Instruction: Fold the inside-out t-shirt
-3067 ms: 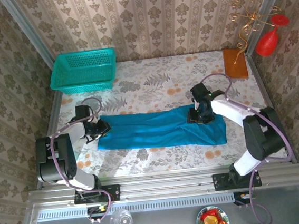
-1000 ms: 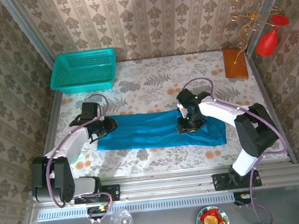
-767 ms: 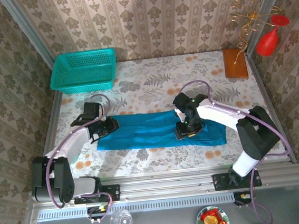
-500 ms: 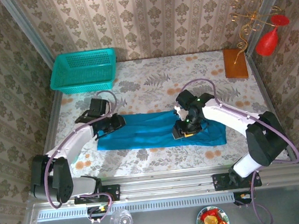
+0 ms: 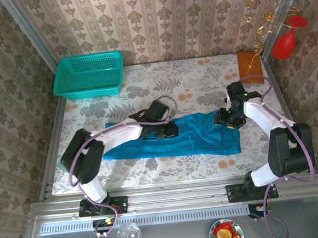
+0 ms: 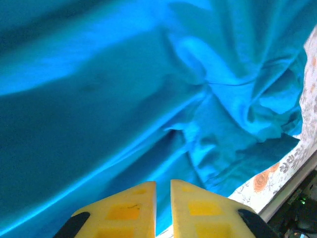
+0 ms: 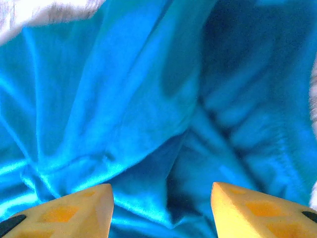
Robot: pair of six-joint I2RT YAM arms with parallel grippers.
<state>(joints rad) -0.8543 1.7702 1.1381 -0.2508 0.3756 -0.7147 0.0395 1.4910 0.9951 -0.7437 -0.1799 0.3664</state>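
Note:
The inside-out t-shirt [image 5: 200, 140] lies as a long teal-blue strip across the flowered table, wrinkled toward its right end. My left arm reaches across it from the left, and the left gripper [image 5: 171, 130] sits low over the strip's middle. In the left wrist view its yellow fingers [image 6: 163, 182] stand almost together with a thin slit between them, and the cloth [image 6: 124, 99] passes underneath with no fold caught at the tips. My right gripper [image 5: 225, 118] hovers at the shirt's upper right end. It is open [image 7: 162, 184] above rumpled cloth [image 7: 124, 99], nothing between the fingers.
A turquoise mesh basket [image 5: 90, 75] stands at the back left. An orange-brown block [image 5: 250, 67] and a red ornament [image 5: 284, 44] are at the back right. Bare flowered table [image 5: 161, 85] lies behind the shirt. Metal rails border the near edge.
My left gripper has swept right from the shirt's left end to its middle and narrowed. My right gripper has moved a little further right, to the right end.

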